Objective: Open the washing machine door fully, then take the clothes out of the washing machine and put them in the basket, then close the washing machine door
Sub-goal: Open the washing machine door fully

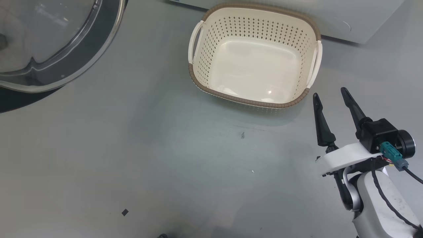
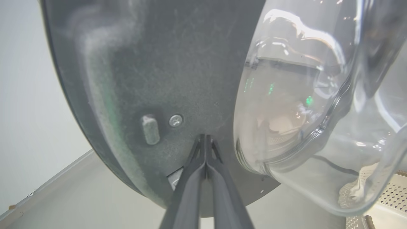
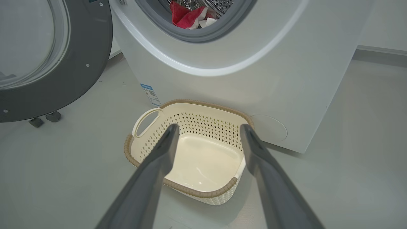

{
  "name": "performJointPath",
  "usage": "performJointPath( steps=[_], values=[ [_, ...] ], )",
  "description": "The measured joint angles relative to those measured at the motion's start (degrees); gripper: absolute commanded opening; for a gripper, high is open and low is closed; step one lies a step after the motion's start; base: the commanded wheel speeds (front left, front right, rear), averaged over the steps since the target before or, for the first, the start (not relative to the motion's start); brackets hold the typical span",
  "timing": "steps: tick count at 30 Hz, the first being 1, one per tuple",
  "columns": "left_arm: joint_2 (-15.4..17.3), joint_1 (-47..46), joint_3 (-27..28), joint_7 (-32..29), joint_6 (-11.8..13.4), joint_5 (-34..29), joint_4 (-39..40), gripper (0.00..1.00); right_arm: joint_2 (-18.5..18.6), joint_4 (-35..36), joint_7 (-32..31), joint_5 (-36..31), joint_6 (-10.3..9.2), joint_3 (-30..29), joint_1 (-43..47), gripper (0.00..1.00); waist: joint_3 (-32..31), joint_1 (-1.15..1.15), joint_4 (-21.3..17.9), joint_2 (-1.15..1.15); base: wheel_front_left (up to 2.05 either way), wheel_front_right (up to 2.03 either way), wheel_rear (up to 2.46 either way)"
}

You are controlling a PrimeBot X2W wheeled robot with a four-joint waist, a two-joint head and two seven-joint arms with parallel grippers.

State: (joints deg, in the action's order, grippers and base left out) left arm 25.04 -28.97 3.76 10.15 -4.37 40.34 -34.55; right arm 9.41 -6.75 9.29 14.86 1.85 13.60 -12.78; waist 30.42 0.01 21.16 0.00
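1. washing machine door (image 1: 96,43) stands swung open at the far left of the head view, with its glass bowl (image 1: 36,29) bulging toward me. the basket (image 1: 211,59) sits empty on the grey floor (image 1: 132,148) at the far middle, just beside the white washing machine (image 1: 330,16). my right gripper (image 1: 329,92) hovers near the basket's right corner, fingers spread wide with nothing between them.
2. in the left wrist view my left gripper (image 2: 205,137) has its fingers pressed tight together and holds nothing. the tips are right up at the door's dark inner frame beside a screw (image 2: 175,120); whether they touch it i cannot tell. the glass bowl bulges on the right.
3. in the right wrist view my wide fingers frame the basket on the floor. the clothes (image 3: 187,17), red and white, lie inside the washing machine's grey-rimmed opening, beyond the basket. the door hangs open on the left, well apart from the opening.
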Motion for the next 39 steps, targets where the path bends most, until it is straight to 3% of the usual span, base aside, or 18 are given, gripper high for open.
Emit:
performJointPath(
  steps=[17, 39],
  values=[
    [-0.25, -4.47, -2.15, 1.69, -1.49, -0.38, -7.55, 0.00, 0.02, -0.30, 0.14, -0.35, -0.47, -0.33, -0.73, 1.00, 0.14, 0.00, -0.59, 0.00, 0.00, 0.00, 0.00],
    [-3.13, -0.73, -10.37, 3.61, -2.56, -6.20, -7.57, 0.00, -2.92, -6.01, 3.72, 2.94, 0.63, -0.32, 0.34, 1.00, -10.66, 0.00, -1.77, 0.00, 0.00, 0.00, 0.00]
  ],
)
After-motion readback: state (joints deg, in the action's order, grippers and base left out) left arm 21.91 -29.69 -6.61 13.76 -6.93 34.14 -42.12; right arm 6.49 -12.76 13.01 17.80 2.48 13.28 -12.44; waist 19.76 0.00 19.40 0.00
